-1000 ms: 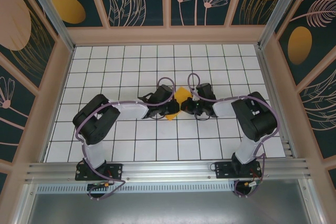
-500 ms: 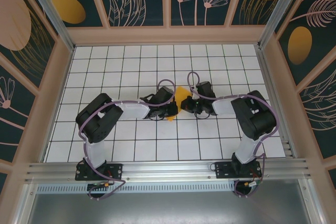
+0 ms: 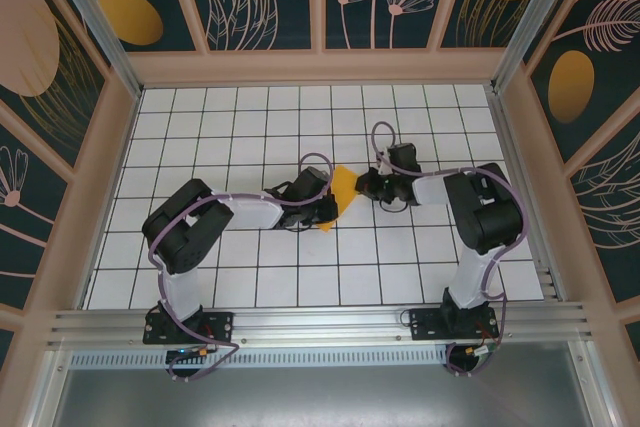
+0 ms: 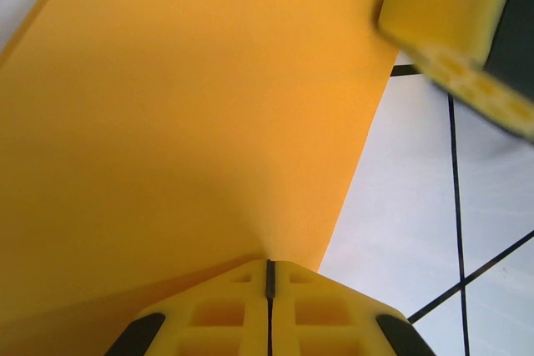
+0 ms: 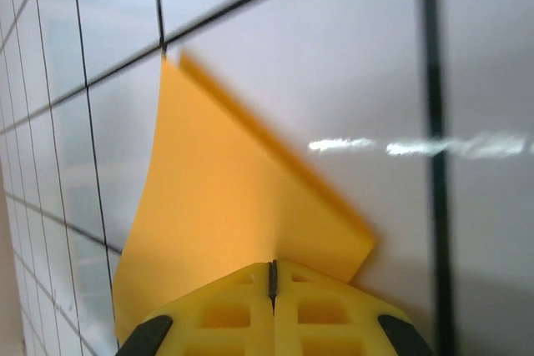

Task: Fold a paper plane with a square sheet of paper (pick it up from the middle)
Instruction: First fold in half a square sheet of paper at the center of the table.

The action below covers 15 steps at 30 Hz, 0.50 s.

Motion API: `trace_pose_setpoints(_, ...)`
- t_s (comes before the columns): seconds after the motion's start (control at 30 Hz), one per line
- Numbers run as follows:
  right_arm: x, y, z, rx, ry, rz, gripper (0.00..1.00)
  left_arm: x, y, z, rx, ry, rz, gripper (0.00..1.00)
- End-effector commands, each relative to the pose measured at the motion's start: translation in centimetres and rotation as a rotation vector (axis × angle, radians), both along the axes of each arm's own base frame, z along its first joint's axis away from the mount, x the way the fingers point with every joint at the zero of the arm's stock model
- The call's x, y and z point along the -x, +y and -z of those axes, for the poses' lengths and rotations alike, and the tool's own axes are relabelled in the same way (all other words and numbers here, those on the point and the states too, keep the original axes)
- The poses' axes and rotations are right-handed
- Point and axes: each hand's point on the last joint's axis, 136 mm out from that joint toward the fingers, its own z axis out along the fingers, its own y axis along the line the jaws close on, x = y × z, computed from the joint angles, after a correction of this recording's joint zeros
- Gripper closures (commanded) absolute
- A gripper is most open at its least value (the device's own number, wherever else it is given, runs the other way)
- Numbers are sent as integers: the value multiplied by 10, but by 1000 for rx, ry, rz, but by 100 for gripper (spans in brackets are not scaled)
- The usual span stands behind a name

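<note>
Top external view: the square sheet of paper (image 3: 343,186) sits near the middle of the white gridded table (image 3: 250,277), held from one side. The left gripper (image 3: 329,208) pinches its edge at 7 o'clock and the right gripper (image 3: 361,186) moves off empty over its edge at 3 o'clock. Left wrist view: the yellow fingers (image 4: 225,314) are pressed together on the sheet (image 4: 192,122). Right wrist view: the jaws are likewise shut in front of the sheet (image 5: 225,198), and the far corner points to 11 o'clock.
</note>
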Motion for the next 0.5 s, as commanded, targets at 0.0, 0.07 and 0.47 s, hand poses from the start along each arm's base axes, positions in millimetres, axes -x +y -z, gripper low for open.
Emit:
trace_pose_setpoints(0.0, -28, -39, 21, 139, -15, 119, 97, 36, 36, 41, -163, 135, 12, 91)
trace_pose_setpoints(0.07, -37, -44, 22, 152, -16, 136, 98, 35, 36, 38, -160, 129, 11, 91)
trace_pose_setpoints(0.47, -29, -28, -47, 93, -168, 90, 97, 10, 17, 6, -128, -11, 75, 89)
